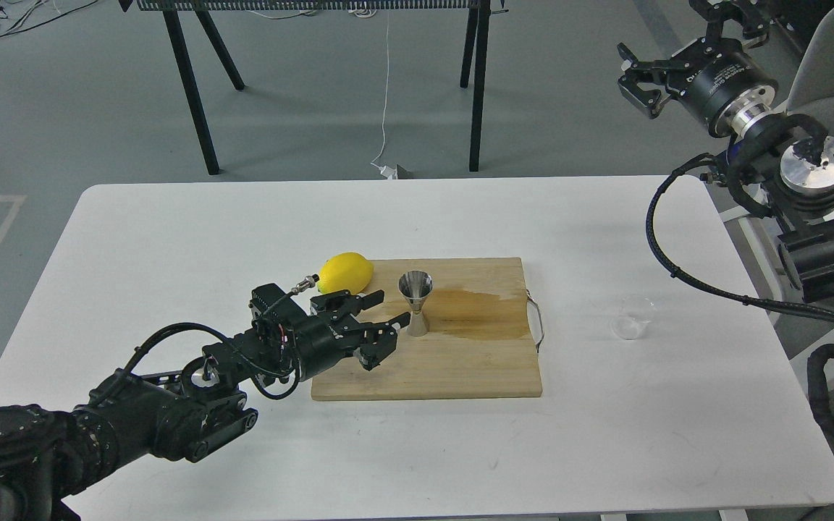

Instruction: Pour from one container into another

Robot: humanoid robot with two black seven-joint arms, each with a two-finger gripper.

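The steel jigger (415,302) stands upright on the wooden cutting board (460,362), near its middle. My left gripper (386,311) is open just left of the jigger, one fingertip almost touching its waist, nothing held. The clear glass cup (633,317) sits upright on the white table to the right of the board, alone. My right gripper (638,76) hangs high at the upper right, far above the table and away from the cup, its fingers spread and empty.
A yellow lemon (345,272) lies at the board's back left corner, just behind my left gripper. A damp stain (478,310) darkens the board right of the jigger. A wire handle (535,318) sticks out of the board's right edge. Black table legs (189,87) stand behind.
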